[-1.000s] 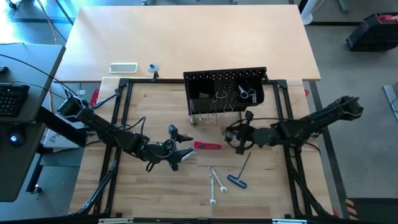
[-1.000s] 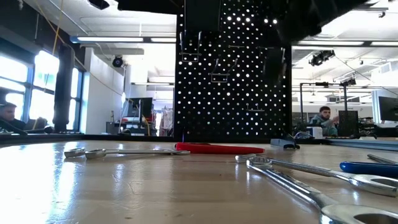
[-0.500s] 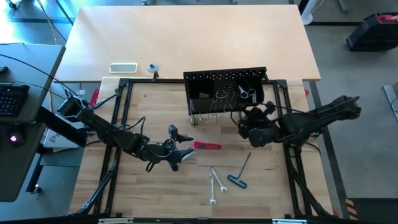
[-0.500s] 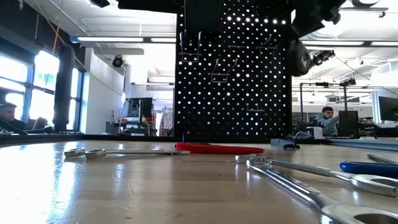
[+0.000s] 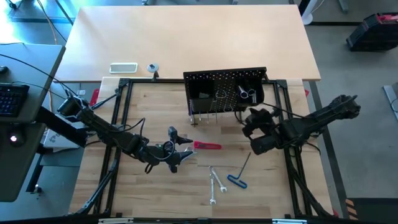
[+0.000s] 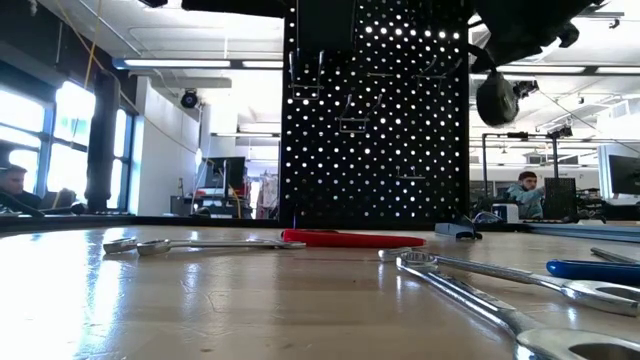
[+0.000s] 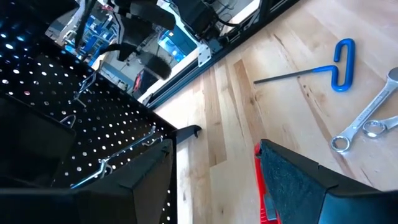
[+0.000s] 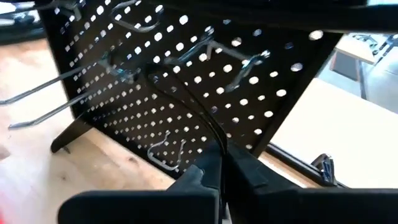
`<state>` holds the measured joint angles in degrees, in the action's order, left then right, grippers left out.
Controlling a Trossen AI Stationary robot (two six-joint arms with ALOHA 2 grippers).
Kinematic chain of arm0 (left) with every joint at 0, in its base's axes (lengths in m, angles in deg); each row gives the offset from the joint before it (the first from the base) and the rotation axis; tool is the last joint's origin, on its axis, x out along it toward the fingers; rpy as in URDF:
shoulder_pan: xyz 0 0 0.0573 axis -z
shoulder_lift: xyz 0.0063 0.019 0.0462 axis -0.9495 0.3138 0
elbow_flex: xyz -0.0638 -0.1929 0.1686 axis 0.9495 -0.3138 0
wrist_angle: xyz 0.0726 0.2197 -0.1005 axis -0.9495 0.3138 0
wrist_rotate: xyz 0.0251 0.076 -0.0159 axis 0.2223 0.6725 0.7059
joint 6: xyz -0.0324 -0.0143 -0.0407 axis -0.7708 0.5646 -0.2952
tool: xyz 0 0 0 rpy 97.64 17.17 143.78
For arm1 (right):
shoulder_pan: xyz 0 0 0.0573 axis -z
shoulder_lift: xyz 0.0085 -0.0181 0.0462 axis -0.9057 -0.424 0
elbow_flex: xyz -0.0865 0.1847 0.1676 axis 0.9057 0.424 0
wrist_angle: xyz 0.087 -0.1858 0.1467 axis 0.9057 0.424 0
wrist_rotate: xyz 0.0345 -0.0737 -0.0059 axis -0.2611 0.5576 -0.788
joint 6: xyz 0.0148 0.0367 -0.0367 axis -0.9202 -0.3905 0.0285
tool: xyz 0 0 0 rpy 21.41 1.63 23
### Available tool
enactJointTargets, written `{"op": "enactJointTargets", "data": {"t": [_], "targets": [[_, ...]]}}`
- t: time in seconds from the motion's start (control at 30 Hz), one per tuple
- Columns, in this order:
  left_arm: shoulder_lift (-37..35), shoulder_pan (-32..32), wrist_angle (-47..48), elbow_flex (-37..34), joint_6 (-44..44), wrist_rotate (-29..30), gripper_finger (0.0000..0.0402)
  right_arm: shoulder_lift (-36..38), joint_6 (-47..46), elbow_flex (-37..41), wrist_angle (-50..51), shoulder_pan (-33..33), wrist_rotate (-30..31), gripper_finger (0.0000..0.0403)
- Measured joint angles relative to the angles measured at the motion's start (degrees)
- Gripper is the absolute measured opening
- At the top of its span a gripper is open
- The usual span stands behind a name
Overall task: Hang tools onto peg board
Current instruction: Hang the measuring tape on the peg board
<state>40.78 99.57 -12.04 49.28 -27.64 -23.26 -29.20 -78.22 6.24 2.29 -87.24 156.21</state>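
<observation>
with its fingers apart toward the red-handled tool (image 5: 207, 145), the left gripper (image 5: 180, 152) should stay still, while the right gripper (image 5: 254, 121), fingers together, moves a thin black loop near the peg board (image 5: 225, 89).

Black peg board (image 5: 225, 91) dotted with holes; red-handled tool (image 5: 208, 145); blue-ended key (image 5: 237, 173).

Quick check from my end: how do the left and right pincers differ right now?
The left pincer is open, while the right pincer is shut. The left pincer sits high over the table with the red-handled tool below and beyond its fingertips; the right pincer is raised in front of the peg board. The right pincer pinches a thin black wire-like piece; the left pincer holds nothing. Both are dark and two-fingered.
</observation>
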Motion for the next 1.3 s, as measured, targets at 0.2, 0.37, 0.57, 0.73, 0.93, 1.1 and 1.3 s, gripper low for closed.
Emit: {"op": "enactJointTargets", "data": {"t": [0.2, 0.37, 0.57, 0.73, 0.93, 1.1, 1.3], "targets": [[0.00, 0.00, 0.17, 0.00, 0.00, -0.01, 0.0232, 0.00, -3.70, 0.00, 2.93, 0.18, 1.19, 0.0000], [0.00, 0.00, 0.15, 0.00, 0.01, 0.00, 0.0232, 0.00, -9.12, 0.00, 7.29, 1.18, -0.17, 0.0000], [0.00, -0.04, 0.05, 0.00, 0.46, 0.00, 0.0232, 0.00, -9.50, 0.00, 6.58, 1.93, -1.43, 0.0000], [0.00, -0.04, 0.02, 0.00, -0.44, 0.00, 0.0232, 0.00, -9.52, 0.00, 6.30, 2.64, -0.39, 0.0000], [0.00, -0.02, 0.05, 0.00, -0.51, 0.00, 0.0232, -0.02, -9.93, 0.00, 6.14, 5.06, -1.66, 0.0000], [0.00, -0.02, 0.18, 0.00, -0.48, 0.00, 0.0232, -0.04, -8.49, 0.00, 4.43, 6.02, -3.03, 0.0000], [-0.02, -0.02, 1.37, 0.00, -0.46, 0.02, 0.0232, -2.53, -7.97, 0.00, 3.86, 7.86, -4.44, 0.0000]]}}
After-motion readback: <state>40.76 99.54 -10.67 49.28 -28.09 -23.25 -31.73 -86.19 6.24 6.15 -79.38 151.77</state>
